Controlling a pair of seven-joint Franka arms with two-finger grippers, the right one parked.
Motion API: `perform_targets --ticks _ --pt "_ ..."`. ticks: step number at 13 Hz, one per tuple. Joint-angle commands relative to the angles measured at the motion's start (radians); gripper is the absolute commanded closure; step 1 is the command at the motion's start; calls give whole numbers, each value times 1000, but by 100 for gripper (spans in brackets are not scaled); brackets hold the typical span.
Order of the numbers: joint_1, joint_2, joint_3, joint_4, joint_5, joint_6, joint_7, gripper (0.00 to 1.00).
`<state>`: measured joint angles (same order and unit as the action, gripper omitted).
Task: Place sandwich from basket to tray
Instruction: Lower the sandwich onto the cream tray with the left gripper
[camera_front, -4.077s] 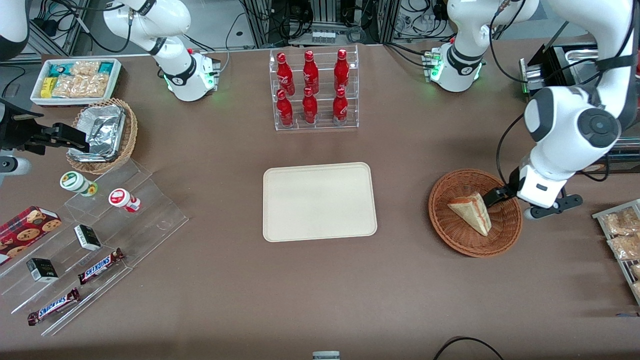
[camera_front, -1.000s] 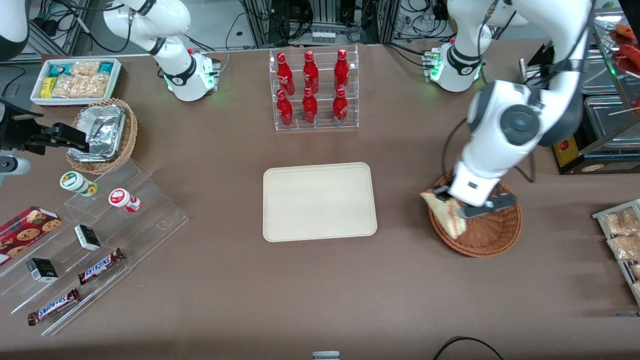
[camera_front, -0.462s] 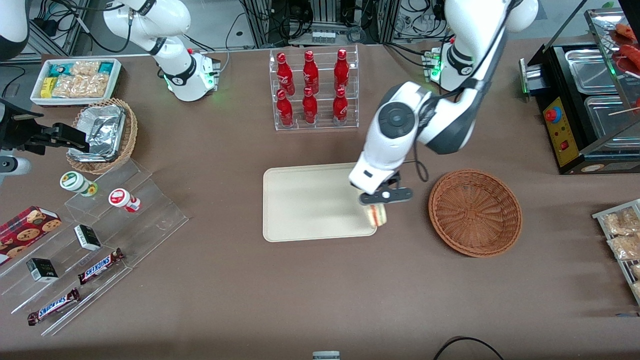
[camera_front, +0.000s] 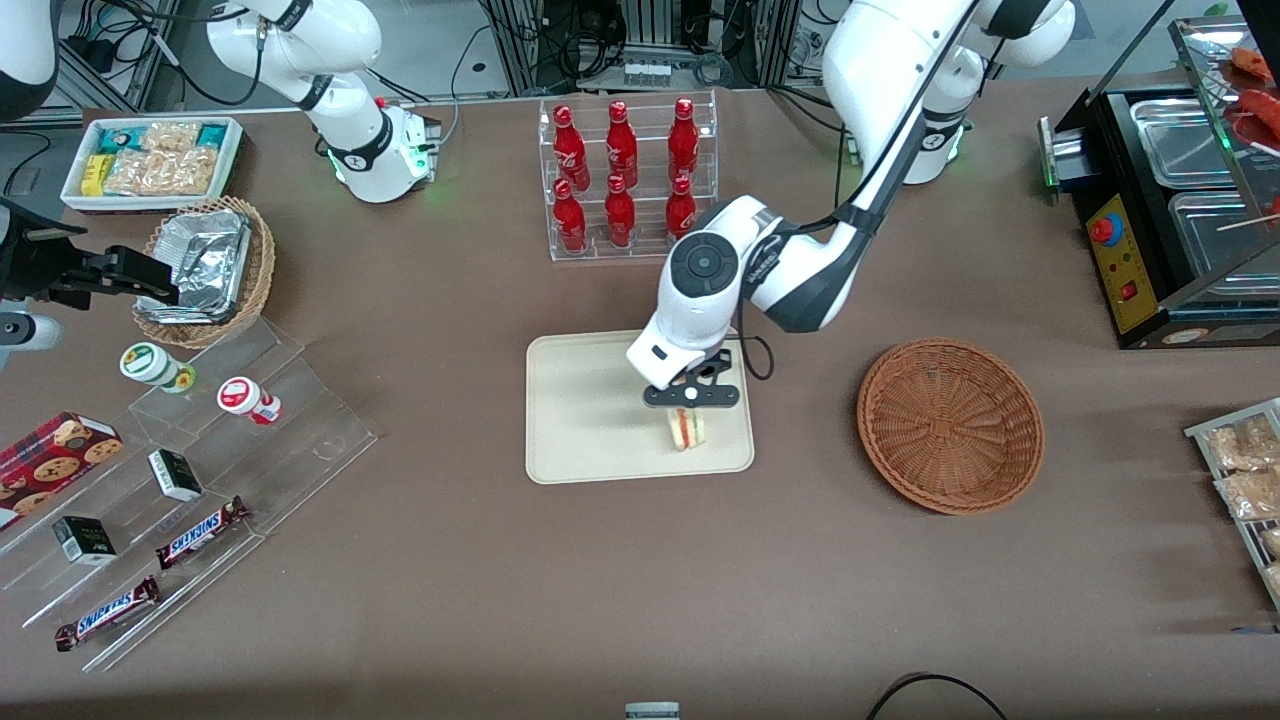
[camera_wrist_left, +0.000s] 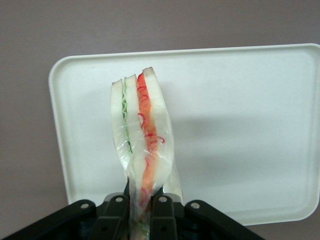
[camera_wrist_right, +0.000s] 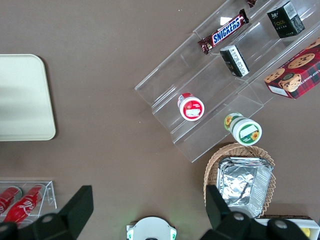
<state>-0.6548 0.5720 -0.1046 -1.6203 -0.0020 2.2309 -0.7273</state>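
There is one sandwich (camera_front: 686, 428), one cream tray (camera_front: 580, 430) and one round brown basket (camera_front: 950, 425). The gripper (camera_front: 690, 400) is above the tray, over the part nearest the basket, and its two fingers (camera_wrist_left: 162, 212) are pressed together on the sandwich, which hangs below them over the tray. From the front view I cannot tell if the lower tip of the sandwich touches the tray. The basket has nothing in it and stands beside the tray, toward the working arm's end of the table.

Farther from the front camera than the tray stands a clear rack (camera_front: 628, 180) with six red bottles. Toward the parked arm's end of the table, clear steps (camera_front: 200, 440) carry two chocolate bars, two small dark boxes and two small cups.

The wrist view shows what the front view does not: the sandwich (camera_wrist_left: 142, 135) is wrapped in clear film and has three pale bread slices, with a thin green layer between two and a red-orange layer between the other two. It is held by its narrow end, and the tray (camera_wrist_left: 250, 125) lies under it. The right wrist view shows only two corners of the tray (camera_wrist_right: 25, 100).
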Motion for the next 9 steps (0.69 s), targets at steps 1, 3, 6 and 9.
perform_targets --ticks 1,3,6,9 --pt "-28 37 -10 28 -4 35 -8 100" --pt "-52 51 -10 30 -3 38 -9 100" --pt "-94 69 -9 27 10 67 2 100" --pt "-100 81 -9 22 16 65 3 100"
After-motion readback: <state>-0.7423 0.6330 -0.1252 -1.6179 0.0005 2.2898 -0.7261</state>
